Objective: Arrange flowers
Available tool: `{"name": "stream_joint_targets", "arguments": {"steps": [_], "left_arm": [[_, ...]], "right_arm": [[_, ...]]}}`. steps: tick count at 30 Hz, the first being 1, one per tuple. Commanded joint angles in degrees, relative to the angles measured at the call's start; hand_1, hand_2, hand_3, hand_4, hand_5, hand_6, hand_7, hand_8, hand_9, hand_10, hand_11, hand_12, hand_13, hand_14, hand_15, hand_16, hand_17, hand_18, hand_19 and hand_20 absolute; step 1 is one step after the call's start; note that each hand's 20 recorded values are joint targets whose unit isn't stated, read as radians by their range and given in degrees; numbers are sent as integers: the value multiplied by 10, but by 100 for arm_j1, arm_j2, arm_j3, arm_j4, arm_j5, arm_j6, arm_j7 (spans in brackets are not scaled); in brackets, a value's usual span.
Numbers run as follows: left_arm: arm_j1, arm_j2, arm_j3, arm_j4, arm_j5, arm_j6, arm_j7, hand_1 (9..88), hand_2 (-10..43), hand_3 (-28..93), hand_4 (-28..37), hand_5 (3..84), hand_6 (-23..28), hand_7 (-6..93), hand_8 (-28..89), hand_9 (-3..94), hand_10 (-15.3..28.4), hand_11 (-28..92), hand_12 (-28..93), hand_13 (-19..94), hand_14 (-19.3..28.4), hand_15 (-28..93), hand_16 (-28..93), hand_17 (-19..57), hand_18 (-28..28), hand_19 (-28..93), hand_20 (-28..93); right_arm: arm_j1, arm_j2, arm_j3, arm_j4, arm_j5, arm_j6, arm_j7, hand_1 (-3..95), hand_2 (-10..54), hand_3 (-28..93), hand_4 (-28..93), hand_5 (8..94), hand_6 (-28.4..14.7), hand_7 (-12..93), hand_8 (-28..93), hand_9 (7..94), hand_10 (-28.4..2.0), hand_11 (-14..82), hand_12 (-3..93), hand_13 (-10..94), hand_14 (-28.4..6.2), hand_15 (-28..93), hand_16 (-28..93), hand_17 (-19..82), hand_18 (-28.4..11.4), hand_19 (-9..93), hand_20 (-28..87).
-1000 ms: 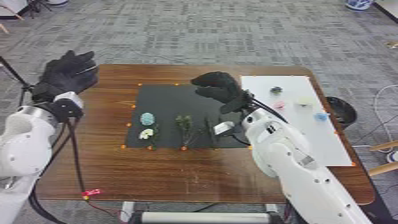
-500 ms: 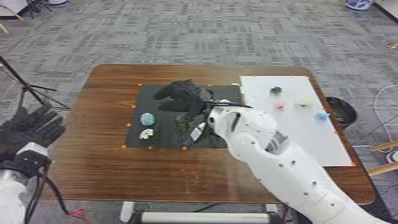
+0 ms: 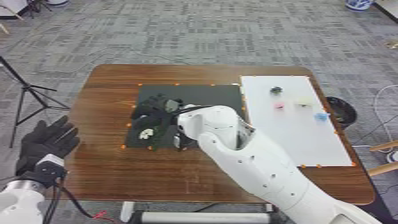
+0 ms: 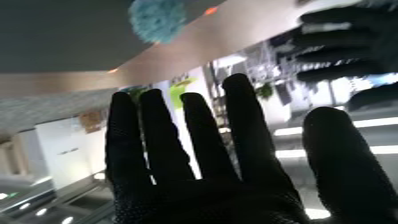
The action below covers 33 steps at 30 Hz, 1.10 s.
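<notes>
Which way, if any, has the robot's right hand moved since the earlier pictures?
Yes: in the head view, the right hand moved left over the dark mat, away from the white sheet.

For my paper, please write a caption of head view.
Right hand over the dark mat, near a white flower.

In the head view, a grey patterned carpet (image 3: 195, 30) surrounds the brown wooden worktop (image 3: 102, 170). A black tripod (image 3: 29, 89) stands on it beyond the worktop's left side. A dark round bin (image 3: 348, 116) sits just beside the right edge, near pale wooden legs (image 3: 385, 145). A blue-and-white pot (image 3: 359, 4) stands at the far right. The right wrist view shows white cabinets (image 4: 64, 142) and bright strip lights (image 4: 378, 122).
</notes>
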Motion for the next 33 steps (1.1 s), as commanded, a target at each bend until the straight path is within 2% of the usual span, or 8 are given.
{"name": "stream_joint_targets", "arguments": {"steps": [1, 5, 10, 14, 21, 24, 28, 33], "left_arm": [[-659, 262, 366, 71, -64, -74, 182, 249, 182, 674, -283, 386, 88, 102, -86, 262, 165, 181, 48, 158, 162, 210, -70, -89, 131, 313, 52], [-978, 370, 588, 137, -74, -17, 275, 250, 182, 674, -283, 386, 88, 104, -86, 263, 165, 181, 48, 158, 161, 209, -69, -89, 131, 311, 54], [-1196, 413, 753, 186, -81, -117, 299, 249, 182, 678, -283, 387, 88, 105, -87, 265, 164, 183, 49, 158, 160, 209, -68, -88, 130, 308, 56], [-1186, 404, 746, 175, -79, -127, 337, 249, 182, 679, -283, 388, 87, 105, -88, 266, 164, 182, 48, 158, 159, 208, -67, -88, 130, 307, 58], [-1196, 384, 712, 187, -54, -218, 376, 249, 181, 679, -283, 388, 86, 106, -88, 267, 164, 182, 50, 159, 159, 209, -67, -87, 129, 304, 60], [-1250, 369, 766, 219, -44, -240, 335, 249, 181, 680, -283, 388, 86, 105, -88, 268, 163, 181, 50, 160, 158, 209, -66, -86, 129, 303, 61], [-1185, 342, 756, 199, -31, -297, 325, 250, 179, 682, -283, 388, 85, 106, -88, 268, 162, 181, 51, 160, 158, 210, -66, -86, 129, 302, 62], [-1094, 318, 696, 178, -14, -276, 305, 252, 178, 681, -283, 388, 86, 105, -88, 268, 163, 180, 51, 160, 159, 208, -66, -86, 128, 301, 63]], "right_arm": [[177, -549, -13, 419, -389, -271, -332, 36, 317, 742, -216, 400, -19, 95, -96, 303, -123, 57, 112, 175, -171, 338, 105, 48, -191, 503, 180], [357, -732, -96, 655, -557, -112, -279, 35, 332, 736, -211, 378, -20, 84, -92, 277, -116, 51, 103, 169, -170, 334, 110, 51, -194, 525, 200], [484, -839, -85, 800, -905, -405, -411, 32, 334, 735, -209, 361, -22, 79, -90, 270, -111, 58, 99, 160, -169, 339, 111, 51, -194, 526, 210], [479, -844, -172, 783, -1109, -743, -277, 23, 340, 730, -209, 381, -27, 81, -90, 293, -110, 68, 101, 160, -166, 344, 110, 50, -194, 530, 215], [476, -730, -369, 802, -1446, -651, -140, 10, 344, 724, -210, 410, -30, 80, -90, 337, -113, 82, 107, 172, -164, 359, 105, 49, -195, 540, 231], [502, -728, -418, 841, -1439, -625, 24, 10, 346, 726, -207, 413, -29, 80, -90, 342, -114, 80, 107, 176, -162, 357, 102, 52, -196, 545, 236], [532, -685, -508, 841, -1469, -677, 295, 13, 347, 729, -204, 417, -32, 80, -91, 356, -115, 90, 110, 183, -161, 370, 100, 56, -199, 553, 241], [535, -640, -549, 816, -1476, -643, 445, 17, 340, 737, -201, 424, -40, 87, -91, 378, -135, 101, 115, 190, -170, 398, 90, 59, -205, 566, 245]]}}
